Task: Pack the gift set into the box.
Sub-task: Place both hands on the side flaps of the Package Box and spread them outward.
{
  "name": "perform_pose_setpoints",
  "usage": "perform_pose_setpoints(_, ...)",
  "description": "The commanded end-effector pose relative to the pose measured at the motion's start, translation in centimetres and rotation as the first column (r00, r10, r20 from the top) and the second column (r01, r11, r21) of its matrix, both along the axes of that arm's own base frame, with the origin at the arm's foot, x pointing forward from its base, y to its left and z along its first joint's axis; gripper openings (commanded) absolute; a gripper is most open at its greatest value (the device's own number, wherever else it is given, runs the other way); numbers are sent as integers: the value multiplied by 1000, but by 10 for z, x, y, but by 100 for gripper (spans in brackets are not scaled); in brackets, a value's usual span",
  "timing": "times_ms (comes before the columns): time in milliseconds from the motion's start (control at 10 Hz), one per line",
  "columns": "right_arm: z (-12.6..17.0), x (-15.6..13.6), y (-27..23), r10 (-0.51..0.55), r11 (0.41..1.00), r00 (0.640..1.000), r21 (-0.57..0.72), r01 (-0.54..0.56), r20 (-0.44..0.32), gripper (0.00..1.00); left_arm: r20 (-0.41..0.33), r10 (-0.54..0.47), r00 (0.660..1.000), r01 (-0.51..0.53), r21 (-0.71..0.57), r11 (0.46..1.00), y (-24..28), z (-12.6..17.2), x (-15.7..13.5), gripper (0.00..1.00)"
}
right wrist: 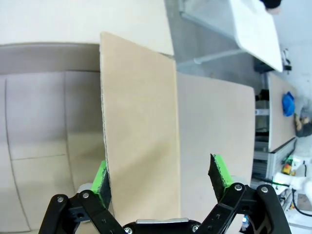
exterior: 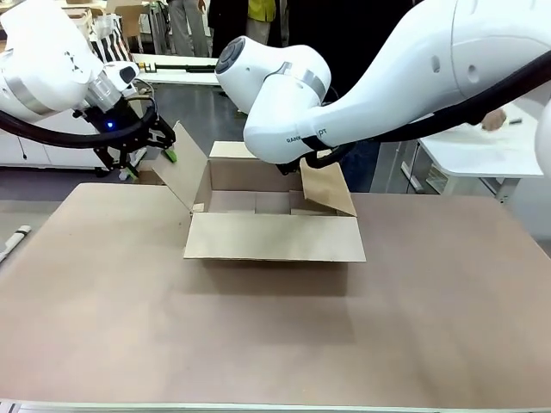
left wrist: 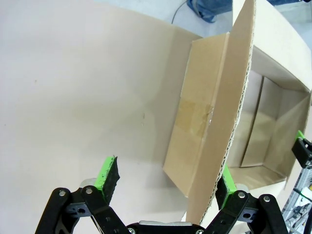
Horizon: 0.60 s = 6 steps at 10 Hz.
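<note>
The plain brown corrugated cardboard box point(exterior: 274, 225) stands open between the left gripper point(left wrist: 167, 178) and right gripper point(right wrist: 161, 179), each straddling (jaws apart, nothing clamped) its nearest raised side flap point(left wrist: 226, 97) edge-on.

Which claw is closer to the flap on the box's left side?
Left. The left gripper is open astride that left flap of the cardboard box; the right gripper is across the box, open astride the opposite flap.
</note>
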State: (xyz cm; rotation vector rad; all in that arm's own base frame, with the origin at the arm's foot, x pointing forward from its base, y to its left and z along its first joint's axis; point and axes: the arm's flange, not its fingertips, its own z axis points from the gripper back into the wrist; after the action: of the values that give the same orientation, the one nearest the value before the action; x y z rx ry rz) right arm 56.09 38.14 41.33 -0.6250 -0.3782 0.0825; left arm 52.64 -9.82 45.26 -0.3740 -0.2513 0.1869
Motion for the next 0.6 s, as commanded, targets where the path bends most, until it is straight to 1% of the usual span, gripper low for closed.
perform_pose_setpoints(0,9,-1,-18,-17,999,999,-42,18,28,100,4,10,1000,-10,15,1000,1,1,-2,100)
perform_pose_setpoints(200,22,0,-33,-35,998,999,-45,36,39,100,4,10,1000,-10,15,1000,1,1,-2,100)
perform_pose_setpoints(400,35,0,-44,-32,999,999,-11,33,28,100,4,10,1000,-10,15,1000,1,1,-2,100)
perform_pose_setpoints(500,40,1,-52,-51,999,998,-9,52,34,100,4,10,1000,-10,15,1000,1,1,-2,100)
